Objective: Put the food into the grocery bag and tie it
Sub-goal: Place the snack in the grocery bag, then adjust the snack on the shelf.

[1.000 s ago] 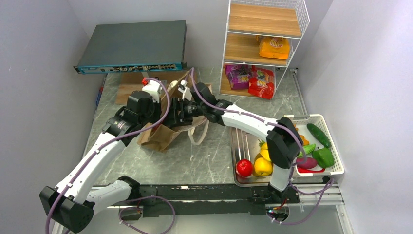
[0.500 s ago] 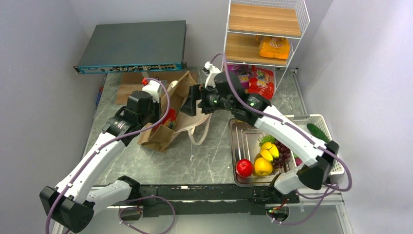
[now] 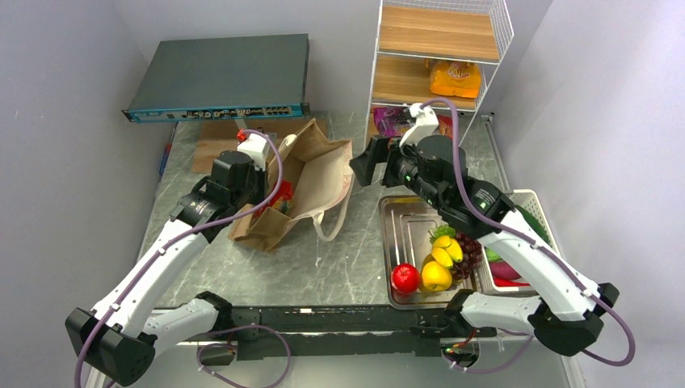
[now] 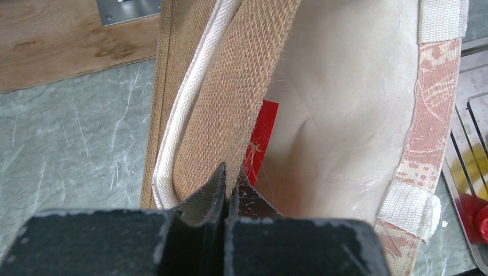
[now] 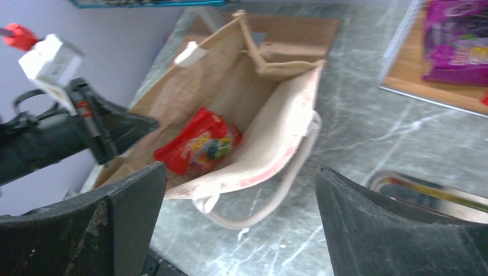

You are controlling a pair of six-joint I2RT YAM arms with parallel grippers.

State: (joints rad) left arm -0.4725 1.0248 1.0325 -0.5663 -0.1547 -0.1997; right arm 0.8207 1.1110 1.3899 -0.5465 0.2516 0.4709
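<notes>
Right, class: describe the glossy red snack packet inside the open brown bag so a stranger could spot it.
On the grey marbled table, find the large brown bag with cream handles, lying open left of the steel tray. Inside lies a glossy red snack packet. Unlike the packets on the wire-framed wooden shelf, it alone sits in the bag.

**Tan woven grocery bag**: cream-white handles and edging, pale cream lining, faded red print along the rim.
**Glossy red snack packet**, inside the bag: yellow and dark multicoloured print.
**Grey-green stone-look table top**: fine white veining.
**At 4 o'clock of the bag:** silver steel tray with round red apple, yellow-orange fruit and dark purple grapes.
**At 2 o'clock:** orange packet on a pale wooden shelf.
</notes>
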